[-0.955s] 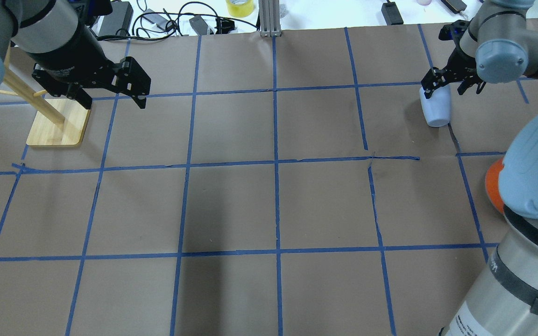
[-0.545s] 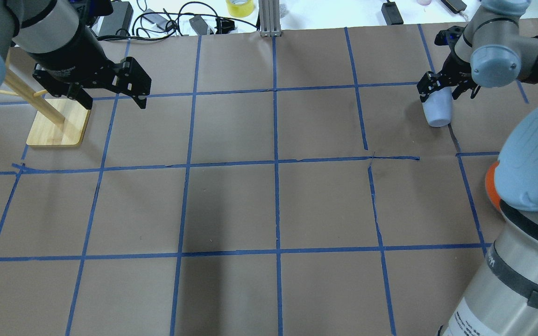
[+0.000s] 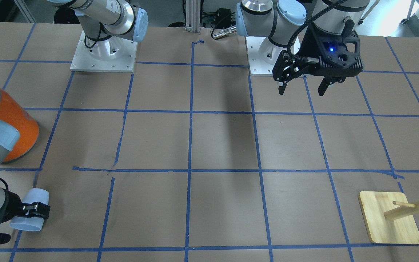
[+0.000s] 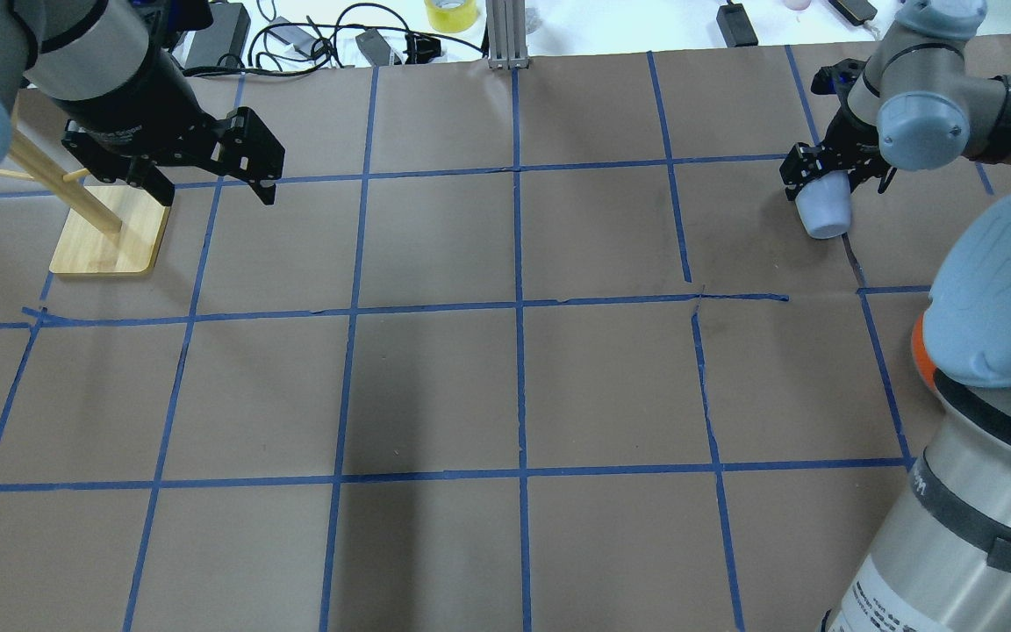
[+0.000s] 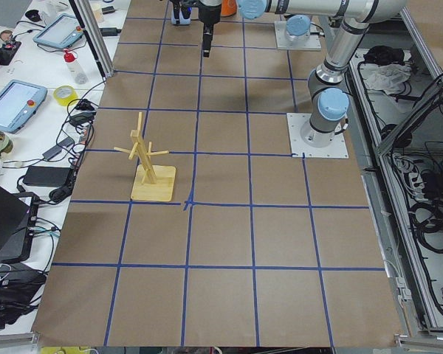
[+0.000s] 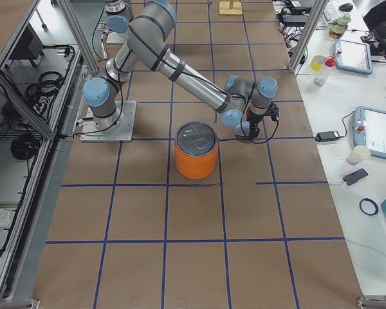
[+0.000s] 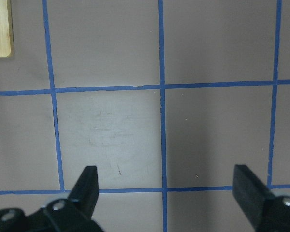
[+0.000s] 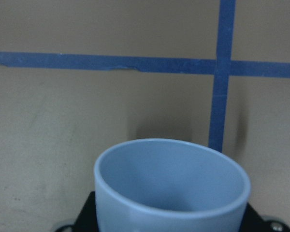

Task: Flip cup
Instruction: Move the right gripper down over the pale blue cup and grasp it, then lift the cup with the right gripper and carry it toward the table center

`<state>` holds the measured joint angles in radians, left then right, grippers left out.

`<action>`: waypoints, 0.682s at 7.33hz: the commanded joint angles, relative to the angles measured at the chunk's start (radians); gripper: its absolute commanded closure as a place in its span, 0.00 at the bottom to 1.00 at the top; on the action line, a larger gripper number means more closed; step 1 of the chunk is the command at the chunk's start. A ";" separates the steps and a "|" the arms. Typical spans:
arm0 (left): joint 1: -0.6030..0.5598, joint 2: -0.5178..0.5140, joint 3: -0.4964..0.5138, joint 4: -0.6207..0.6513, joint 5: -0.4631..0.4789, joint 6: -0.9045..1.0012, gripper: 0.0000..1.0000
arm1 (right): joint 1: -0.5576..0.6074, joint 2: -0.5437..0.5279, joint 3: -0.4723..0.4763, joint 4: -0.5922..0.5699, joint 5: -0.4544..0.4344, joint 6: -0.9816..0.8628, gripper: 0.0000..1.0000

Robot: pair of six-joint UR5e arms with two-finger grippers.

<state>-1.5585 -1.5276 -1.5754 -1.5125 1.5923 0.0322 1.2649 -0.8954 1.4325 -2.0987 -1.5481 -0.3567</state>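
Note:
The pale lavender-blue cup [image 4: 824, 213] is at the far right of the table, tilted, with its open mouth pointing toward the wrist camera. My right gripper [image 4: 828, 178] is closing on it near its base end. The front-facing view shows the cup [image 3: 28, 217] low over the paper, a black finger [image 3: 37, 210] across its side. The right wrist view looks into its mouth [image 8: 171, 186]. I cannot tell whether it touches the table. My left gripper [image 4: 247, 180] is open and empty, hovering at the far left; its jaws stand wide apart in the left wrist view [image 7: 166, 188].
A big orange can [image 3: 13, 120] with a silver top stands near the right arm, also seen in the right view [image 6: 196, 154]. A wooden peg rack [image 4: 111, 233] stands at the far left beside the left gripper. Cables and tape lie beyond the table's far edge.
My right gripper's fingers have closed in on the cup and the wrist has turned and shifted slightly left. The cup has barely moved. The left arm has not moved.

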 commanded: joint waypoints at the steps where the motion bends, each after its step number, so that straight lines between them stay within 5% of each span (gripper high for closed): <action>1: 0.000 0.001 0.000 0.000 0.000 0.002 0.00 | 0.011 -0.008 -0.007 0.009 -0.001 -0.014 0.23; 5: 0.000 0.001 0.000 0.000 -0.002 0.002 0.00 | 0.190 -0.101 -0.001 0.051 0.045 -0.136 0.29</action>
<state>-1.5585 -1.5263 -1.5754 -1.5125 1.5919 0.0325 1.3776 -0.9665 1.4307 -2.0616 -1.5128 -0.4673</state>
